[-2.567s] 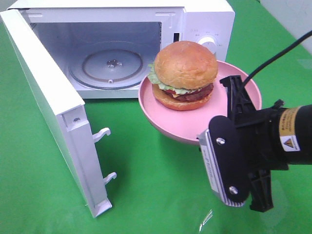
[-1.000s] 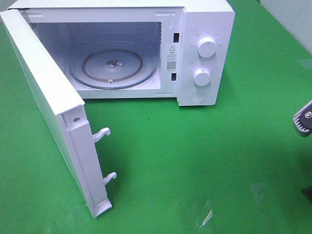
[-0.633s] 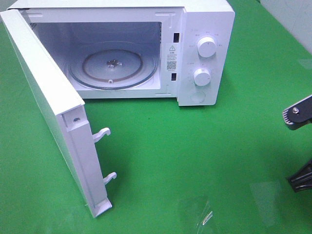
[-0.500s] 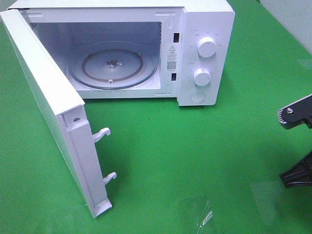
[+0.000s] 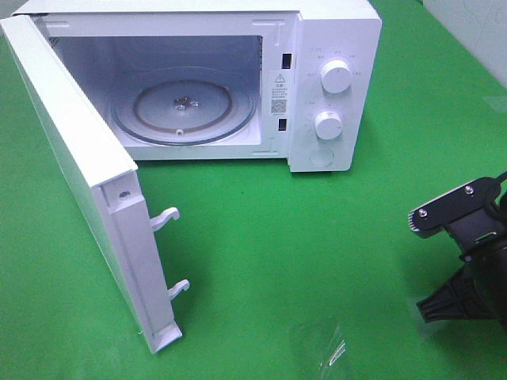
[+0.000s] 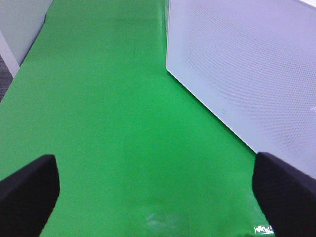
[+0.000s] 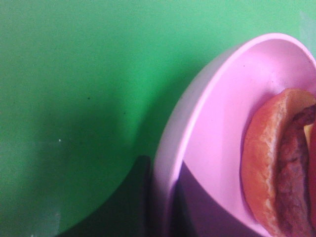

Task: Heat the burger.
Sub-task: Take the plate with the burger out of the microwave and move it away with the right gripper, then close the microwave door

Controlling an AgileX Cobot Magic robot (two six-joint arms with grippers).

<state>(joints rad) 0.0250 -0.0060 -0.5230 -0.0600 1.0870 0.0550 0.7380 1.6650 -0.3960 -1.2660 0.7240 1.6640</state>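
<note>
Burger (image 7: 281, 163): we see it only in the right wrist view, lying on the pink plate (image 7: 217, 123), cut off at the frame edge; bun and dark patty show, the rest does not.
Right gripper (image 7: 163, 207): clenched on the plate's rim, one dark finger on each side of the rim as we read it; the fingers are blurred and in shadow.
Right gripper, high view (image 5: 467, 253): at the right edge, over the green cloth (image 5: 317, 237), well apart from the microwave (image 5: 333, 47); plate and burger fall outside this view.
Left gripper (image 6: 158, 192): released, the two black fingertips (image 6: 29, 187) standing wide apart over the cloth, touching nothing; not seen in the high view.
Microwave door (image 5: 87, 182): swung open; the glass turntable (image 5: 184, 104) inside is bare.
Writing: a small sticker (image 5: 279, 89) on the door frame and tiny marks round the two knobs (image 5: 336, 76), all too small for us to read.
Hard to make out: a clear glinting scrap (image 5: 333, 352) on the cloth near the front edge.
</note>
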